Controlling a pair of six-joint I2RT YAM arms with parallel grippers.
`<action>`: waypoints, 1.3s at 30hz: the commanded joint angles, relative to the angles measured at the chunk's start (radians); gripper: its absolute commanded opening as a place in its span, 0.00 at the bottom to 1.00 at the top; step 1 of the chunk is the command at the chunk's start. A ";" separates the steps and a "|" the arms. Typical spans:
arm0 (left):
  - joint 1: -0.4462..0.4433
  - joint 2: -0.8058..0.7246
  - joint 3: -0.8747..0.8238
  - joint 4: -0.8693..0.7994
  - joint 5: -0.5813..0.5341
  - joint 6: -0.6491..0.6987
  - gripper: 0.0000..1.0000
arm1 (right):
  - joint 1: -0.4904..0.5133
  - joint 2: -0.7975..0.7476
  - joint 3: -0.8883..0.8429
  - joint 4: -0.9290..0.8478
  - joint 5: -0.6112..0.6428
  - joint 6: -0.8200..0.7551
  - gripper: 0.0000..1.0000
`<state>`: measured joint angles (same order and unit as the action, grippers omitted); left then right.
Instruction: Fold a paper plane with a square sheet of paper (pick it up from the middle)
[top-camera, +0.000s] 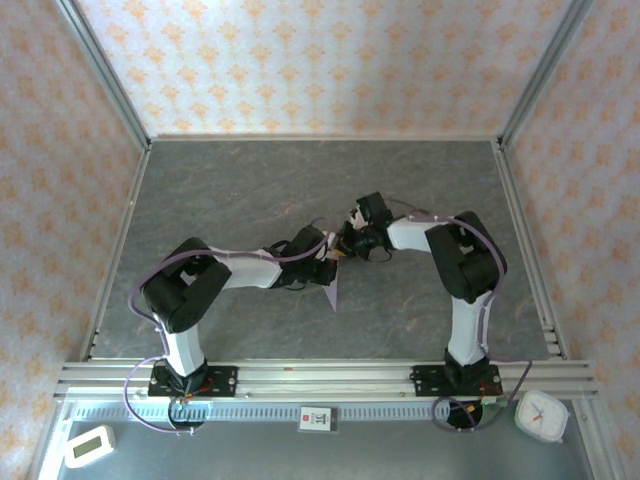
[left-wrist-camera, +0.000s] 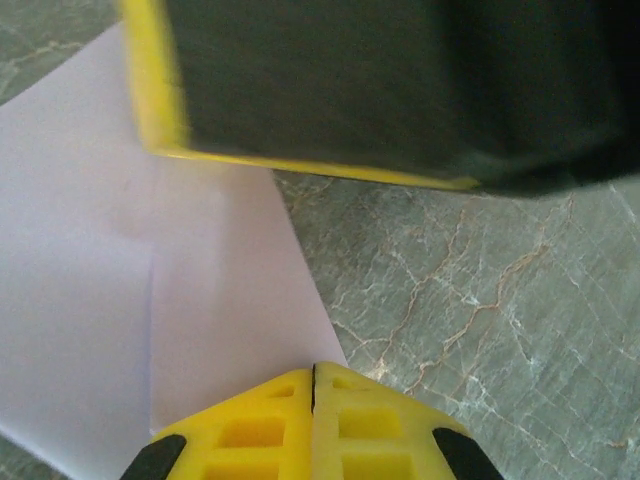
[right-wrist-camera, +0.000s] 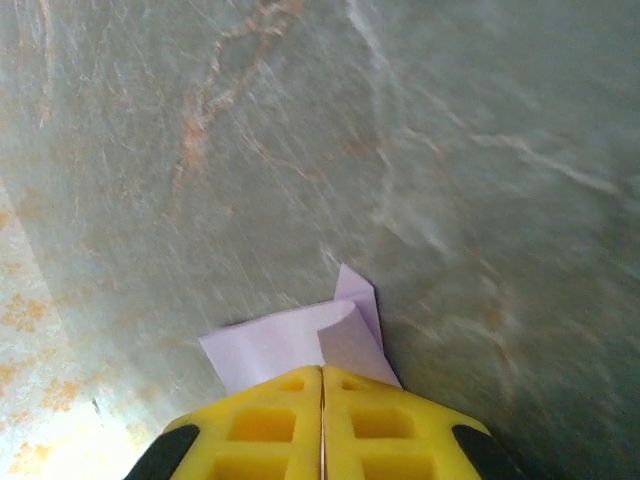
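The square sheet of paper (top-camera: 333, 292) is lavender and folded into layers, and it hangs between both grippers over the middle of the table. Its pointed lower part shows below the left gripper (top-camera: 335, 265). In the left wrist view the paper (left-wrist-camera: 120, 300) spreads to the left, with a crease down it, and the left gripper (left-wrist-camera: 313, 368) is shut on its edge. The right gripper's black and yellow body (left-wrist-camera: 400, 90) looms just above. The right gripper (right-wrist-camera: 322, 370) is opening at a folded end of the paper (right-wrist-camera: 280, 340). I cannot tell if it forms a paper plane.
The grey marbled table (top-camera: 250, 190) is fenced by aluminium posts and patterned walls. On the front ledge stand a white clock (top-camera: 541, 415), a small white device (top-camera: 90, 445) and a label (top-camera: 318, 418). The two wrists (top-camera: 345, 250) nearly touch.
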<state>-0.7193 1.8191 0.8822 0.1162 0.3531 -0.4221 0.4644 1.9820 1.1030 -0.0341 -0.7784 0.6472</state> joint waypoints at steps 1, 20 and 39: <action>-0.034 0.083 -0.051 -0.150 -0.007 0.045 0.00 | -0.038 0.087 0.107 -0.154 0.029 -0.076 0.12; -0.060 0.105 -0.104 -0.136 0.026 0.051 0.00 | -0.153 0.292 0.532 -0.336 0.083 -0.118 0.31; 0.008 -0.199 0.076 -0.085 0.059 -0.108 0.40 | -0.221 -0.252 0.019 -0.173 0.136 -0.023 0.31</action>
<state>-0.7410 1.7020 0.8886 0.0219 0.4072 -0.4099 0.2352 1.8046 1.1961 -0.2344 -0.6739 0.6086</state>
